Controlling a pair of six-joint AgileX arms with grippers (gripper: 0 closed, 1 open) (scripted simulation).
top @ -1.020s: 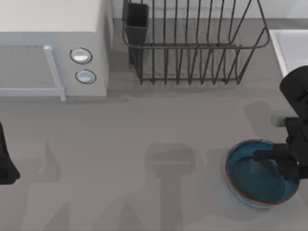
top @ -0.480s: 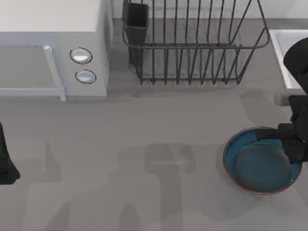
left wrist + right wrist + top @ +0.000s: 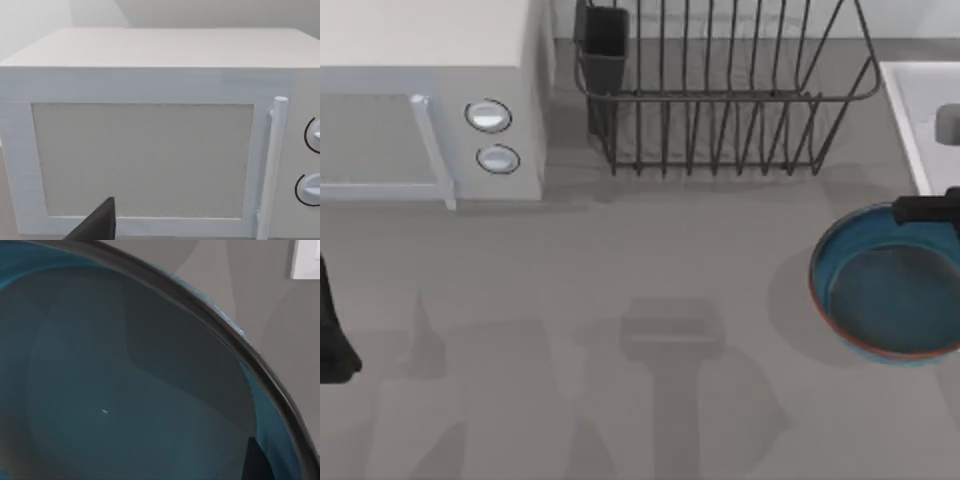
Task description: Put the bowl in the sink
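One round blue bowl (image 3: pixel 890 290) hangs clenched in our right gripper (image 3: pixel 925 210) at 3 o'clock, below the pale rectangular sink (image 3: pixel 920 110); rim-only grip risks slipping.

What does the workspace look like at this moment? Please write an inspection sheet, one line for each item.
Surface: grey table, shadows on it.
Job's things: bowl near the top view's right edge, upright, in front of the sink; not in the sink yet.
Clutter: dish rack at the back; microwave at back left, door closed.
Grippers: right gripper at the bowl's far rim, apparently holding it; left arm parked at the left edge.
Cables: nothing seen.
Surroundings: pale wall behind the counter.
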